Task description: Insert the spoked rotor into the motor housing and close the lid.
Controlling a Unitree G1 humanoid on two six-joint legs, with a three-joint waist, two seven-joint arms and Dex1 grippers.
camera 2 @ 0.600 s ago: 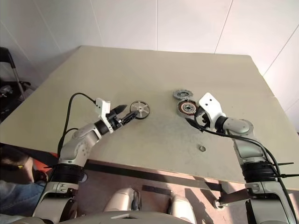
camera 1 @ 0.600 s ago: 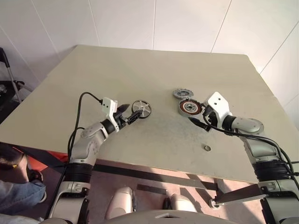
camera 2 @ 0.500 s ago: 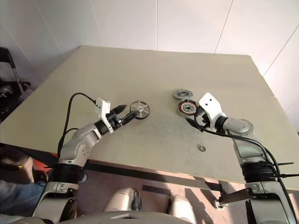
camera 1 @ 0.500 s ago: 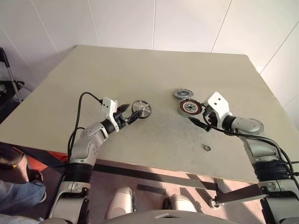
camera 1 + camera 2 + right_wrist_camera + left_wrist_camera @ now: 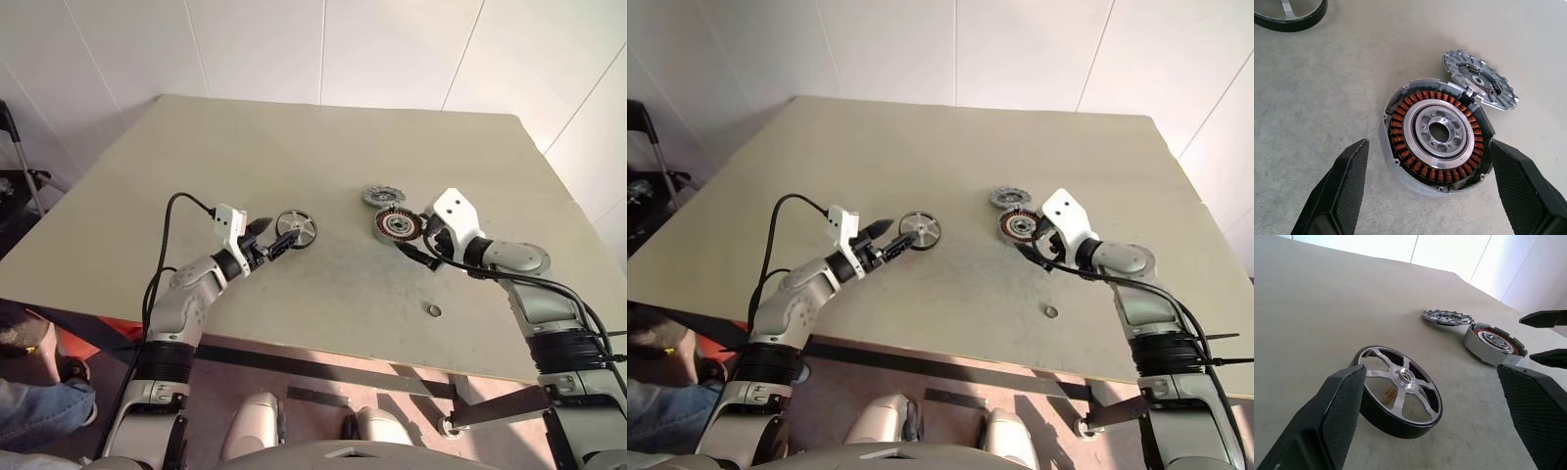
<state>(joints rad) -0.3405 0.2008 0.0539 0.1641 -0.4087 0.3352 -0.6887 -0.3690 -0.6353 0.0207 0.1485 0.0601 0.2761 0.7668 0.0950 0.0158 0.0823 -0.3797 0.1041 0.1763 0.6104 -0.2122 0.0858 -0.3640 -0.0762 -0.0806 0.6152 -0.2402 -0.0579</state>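
Observation:
The spoked rotor (image 5: 297, 228), a shiny wheel with a dark rim, lies at a tilt, left of the table's centre. My left gripper (image 5: 272, 238) is open just before it, and the rotor (image 5: 1400, 391) lies between the two fingertips without being gripped. The motor housing (image 5: 398, 226) with its copper windings (image 5: 1437, 134) sits right of centre. My right gripper (image 5: 417, 243) is open close beside the housing, one finger on each side. The ribbed lid (image 5: 383, 196) lies flat just behind the housing, its edge touching or nearly touching it (image 5: 1480, 81).
A small loose washer ring (image 5: 434, 310) lies near the table's front edge (image 5: 323, 354) on the right. A person's knee and sleeve (image 5: 29, 401) show at the lower left, beyond the table. A black stand (image 5: 20, 157) is at the far left.
My right gripper has edged slightly closer to the motor housing. The left gripper, rotor and lid have not moved.

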